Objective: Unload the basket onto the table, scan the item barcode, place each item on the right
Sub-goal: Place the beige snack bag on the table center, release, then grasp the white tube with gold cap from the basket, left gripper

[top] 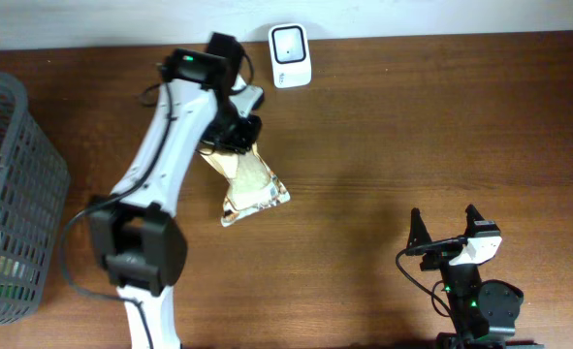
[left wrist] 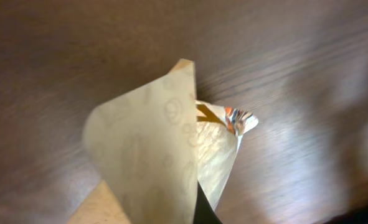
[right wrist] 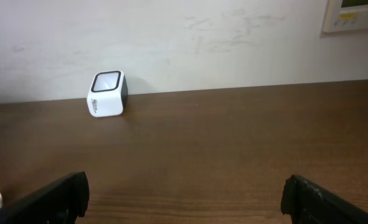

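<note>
A tan foil snack pouch hangs over the brown table, left of centre. My left gripper is shut on the pouch's upper end. In the left wrist view the pouch fills the middle, its silver sealed corner pointing away; the fingers are hidden behind it. The white barcode scanner stands at the table's far edge, a short way up and right of the pouch, and shows as the scanner by the wall. My right gripper stands open near the front right with nothing between its fingers.
A dark grey wire basket with some items inside stands at the left edge. A white wall runs along the table's far side, with a wall panel at the upper right.
</note>
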